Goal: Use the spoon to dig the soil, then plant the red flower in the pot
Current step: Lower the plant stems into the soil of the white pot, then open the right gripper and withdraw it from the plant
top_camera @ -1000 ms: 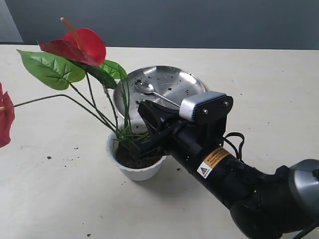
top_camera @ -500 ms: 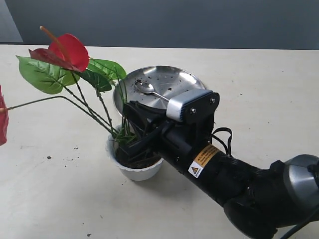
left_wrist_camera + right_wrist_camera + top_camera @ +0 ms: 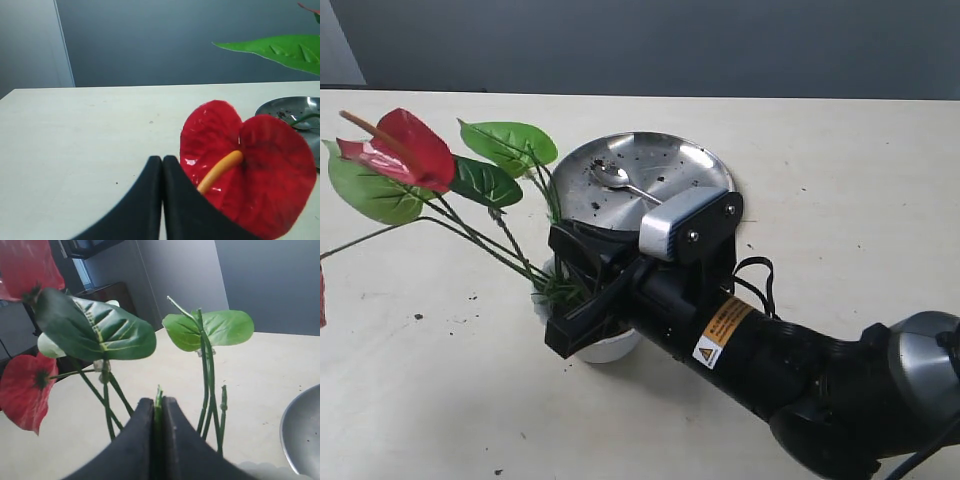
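Note:
The red flower (image 3: 405, 150) leans left over the table, its stems running down into the white pot (image 3: 610, 347). My right gripper (image 3: 565, 295) sits over the pot, covering most of it and the soil inside. It is shut on a thin green stem (image 3: 158, 399) of the flower. The spoon (image 3: 618, 179) lies on the steel plate (image 3: 680, 160), among dark soil crumbs (image 3: 650, 152). My left gripper (image 3: 162, 161) is shut with nothing between its fingers, well above the table beside a red bloom (image 3: 250, 185). It does not show in the exterior view.
Loose dark crumbs (image 3: 470, 297) dot the table left of the pot. The plate's rim (image 3: 300, 435) lies close beside the right gripper, and the plate (image 3: 295, 107) shows behind the bloom in the left wrist view. The right arm (image 3: 800, 370) fills the front right.
My right gripper has moved left over the pot with the stem in it. The flower has tipped further left, and its bloom and leaves sit lower.

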